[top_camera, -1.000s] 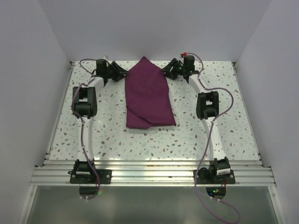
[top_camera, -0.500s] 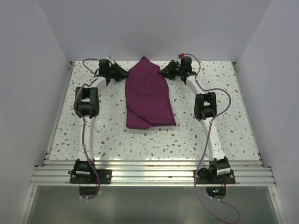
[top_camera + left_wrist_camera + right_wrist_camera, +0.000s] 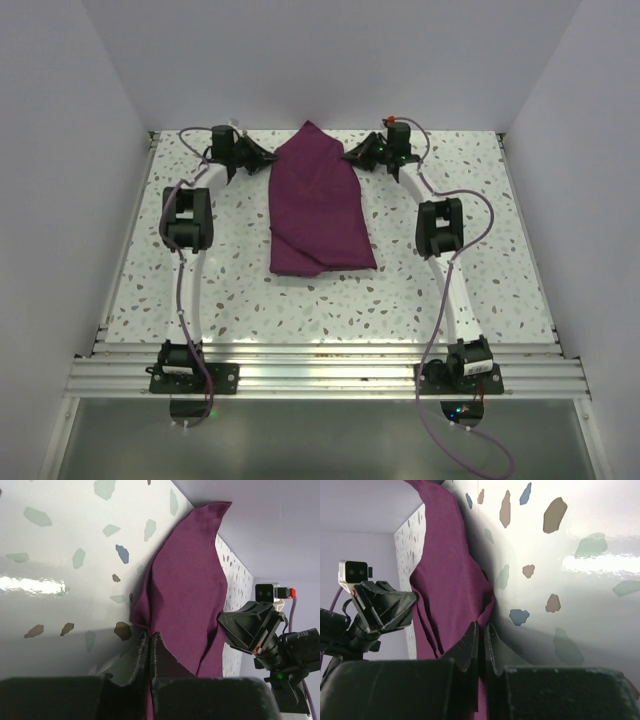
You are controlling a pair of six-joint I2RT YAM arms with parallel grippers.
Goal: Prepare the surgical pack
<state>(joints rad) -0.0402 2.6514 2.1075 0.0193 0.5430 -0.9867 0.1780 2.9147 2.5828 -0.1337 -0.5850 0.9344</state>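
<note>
We see the speckled table (image 3: 200, 290) carrying the dark-purple cloth (image 3: 318, 205). It is folded into a long shape down the middle, with its pointed end at the far edge and its broad end toward the bases. Both arms reach from the near edge to the far end, and their wrists turn inward to face each other across the cloth's narrow end. Our left gripper (image 3: 150, 645) is closed tight, pinching the cloth's left edge between its fingers. Our right gripper (image 3: 481, 637) is closed the same way on the right edge. Both pinches sit low, close to the tabletop.
</note>
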